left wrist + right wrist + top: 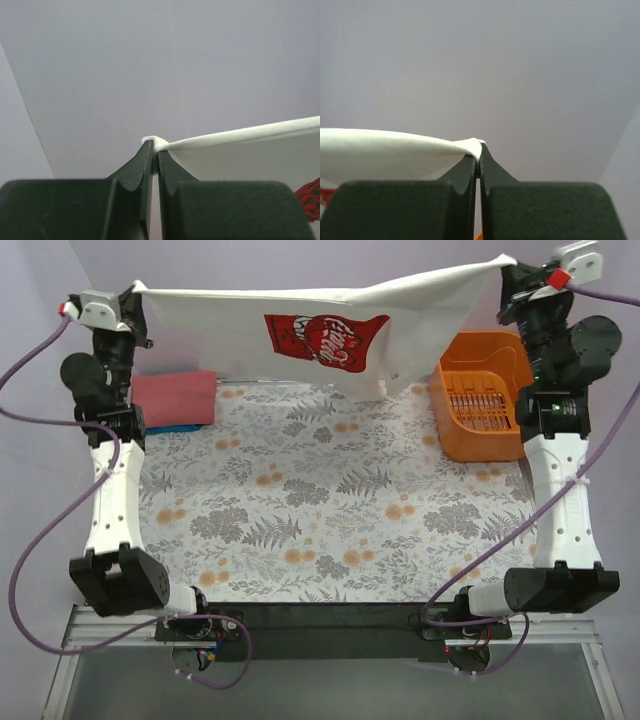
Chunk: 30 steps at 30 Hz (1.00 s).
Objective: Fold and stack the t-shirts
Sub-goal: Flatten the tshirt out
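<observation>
Top external view: floral table cover (330,510) nearest. Salmon-red t-shirt (175,395) folded at cover's far left corner, lying on blue t-shirt (178,427), only edge showing. Orange basket (480,400) at cover's far right corner. White t-shirt (300,315) stretched above cover's far edge, red print sagging mid-span. Left gripper (138,295) pinched tight on one top corner, right gripper (508,275) clamped on other

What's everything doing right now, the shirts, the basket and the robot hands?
white t-shirt: hanging spread out in the air, held by two corners.
left gripper: shut on one corner.
right gripper: shut on the other corner.
salmon-red t-shirt: folded, lying on the blue one.
blue t-shirt: underneath, only an edge showing.
orange basket: upright, looks empty.
</observation>
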Available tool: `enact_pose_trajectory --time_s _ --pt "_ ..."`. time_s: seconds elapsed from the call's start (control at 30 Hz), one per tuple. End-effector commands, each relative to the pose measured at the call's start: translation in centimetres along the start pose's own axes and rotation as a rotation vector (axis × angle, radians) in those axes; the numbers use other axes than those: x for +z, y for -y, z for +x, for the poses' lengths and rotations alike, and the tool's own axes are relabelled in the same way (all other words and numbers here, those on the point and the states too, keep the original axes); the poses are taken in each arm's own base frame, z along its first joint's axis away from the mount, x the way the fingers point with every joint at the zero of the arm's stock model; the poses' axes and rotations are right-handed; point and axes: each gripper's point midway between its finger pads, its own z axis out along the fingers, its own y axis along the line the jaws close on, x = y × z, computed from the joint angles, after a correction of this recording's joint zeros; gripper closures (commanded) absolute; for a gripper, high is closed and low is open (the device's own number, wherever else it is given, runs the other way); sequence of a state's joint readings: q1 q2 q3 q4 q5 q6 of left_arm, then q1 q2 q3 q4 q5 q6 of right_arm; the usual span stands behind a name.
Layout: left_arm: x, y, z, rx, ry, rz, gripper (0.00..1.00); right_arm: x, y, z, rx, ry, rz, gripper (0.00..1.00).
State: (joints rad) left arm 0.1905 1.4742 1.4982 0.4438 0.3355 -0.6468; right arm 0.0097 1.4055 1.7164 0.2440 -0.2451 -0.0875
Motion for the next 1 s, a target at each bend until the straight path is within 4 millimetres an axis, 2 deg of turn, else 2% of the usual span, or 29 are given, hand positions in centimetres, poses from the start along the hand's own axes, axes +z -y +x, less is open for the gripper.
enact_pose_trajectory --time_s 0.0,0.03,0.1,0.13,0.23,0.3,0.4,0.43,0.5,0.53,0.57,0.6,0.63,0.67,0.7,0.73,0.77,0.8,0.83,0.87,0.9,0.93,0.97 --pt "-3.5 -0.6 -13.5 0.114 0.294 -0.084 1.0 -3.7 3.2 -15.1 -0.128 0.335 0.184 0.99" --pt "-4.2 -0.7 -14.4 0.143 0.321 -0.099 1.0 -4.7 3.5 -17.2 -0.145 0.375 0.213 0.99" --pt "-5.5 -0.4 -16.8 0.184 0.367 -0.112 1.0 -5.8 3.8 -19.4 -0.188 0.418 0.243 0.99" --pt "-5.8 -0.7 -17.2 0.201 0.374 -0.13 1.0 -6.4 3.8 -20.7 -0.202 0.442 0.25 0.99" --pt "-6.3 -0.9 -18.0 0.221 0.38 -0.151 1.0 -6.9 3.8 -21.6 -0.223 0.46 0.256 0.99" --pt "-5.7 -1.1 -17.1 0.225 0.361 -0.151 1.0 -6.6 3.6 -21.3 -0.234 0.452 0.244 0.99" --pt "-4.8 -1.1 -16.4 0.228 0.35 -0.13 1.0 -5.2 3.4 -19.5 -0.237 0.425 0.212 0.99" --pt "-4.1 -1.3 -15.5 0.217 0.332 -0.124 1.0 -4.4 3.4 -18.3 -0.234 0.404 0.196 0.99" --pt "-3.1 -0.9 -14.9 0.178 0.317 -0.084 1.0 -3.2 2.7 -16.3 -0.225 0.373 0.144 0.99" --pt "-2.6 -0.7 -14.3 0.161 0.305 -0.062 1.0 -2.2 2.7 -14.6 -0.218 0.345 0.13 0.99" --pt "-1.6 -0.7 -12.6 0.138 0.278 -0.048 1.0 -1.7 2.6 -13.7 -0.206 0.331 0.118 0.99" --pt "-1.0 -0.1 -12.1 0.105 0.27 -0.009 1.0 -0.5 2.5 -11.5 -0.196 0.296 0.096 0.99" --pt "0.2 -0.2 -9.4 0.084 0.224 0.007 1.0 0.1 2.5 -10.5 -0.193 0.287 0.088 0.99" --pt "0.9 -0.1 -8.3 0.073 0.205 0.014 1.0 0.7 2.6 -9.5 -0.183 0.275 0.084 0.99" --pt "1.7 0.6 -7.4 0.067 0.194 0.041 1.0 2.0 2.7 -7.2 -0.17 0.243 0.072 0.99" --pt "2.5 0.7 -6.0 0.066 0.172 0.053 1.0 2.8 2.7 -6.2 -0.168 0.236 0.065 0.99" --pt "3.9 0.9 -2.8 0.048 0.13 0.054 1.0 3.5 2.9 -5.4 -0.154 0.23 0.064 0.99" --pt "4.7 0.9 -2.8 0.066 0.142 0.053 1.0 5.0 3.2 -3.8 -0.144 0.219 0.06 0.99" --pt "5.4 0.8 -1.9 0.064 0.134 0.048 1.0 5.8 3.5 -3.5 -0.14 0.226 0.064 0.99" --pt "6.9 0.6 1.7 0.048 0.093 0.041 1.0 6.5 3.9 -3.5 -0.124 0.238 0.078 0.99" --pt "8.0 -0.5 -0.5 0.059 0.147 -0.006 1.0 8.3 3.3 -4.0 -0.112 0.28 0.069 0.99" --pt "8.9 -1.1 0.2 0.05 0.148 -0.029 1.0 9.0 3.6 -4.5 -0.109 0.303 0.079 0.99" --pt "10.3 -1.8 2.4 0.036 0.133 -0.046 1.0 9.6 3.9 -4.9 -0.109 0.327 0.093 0.99"
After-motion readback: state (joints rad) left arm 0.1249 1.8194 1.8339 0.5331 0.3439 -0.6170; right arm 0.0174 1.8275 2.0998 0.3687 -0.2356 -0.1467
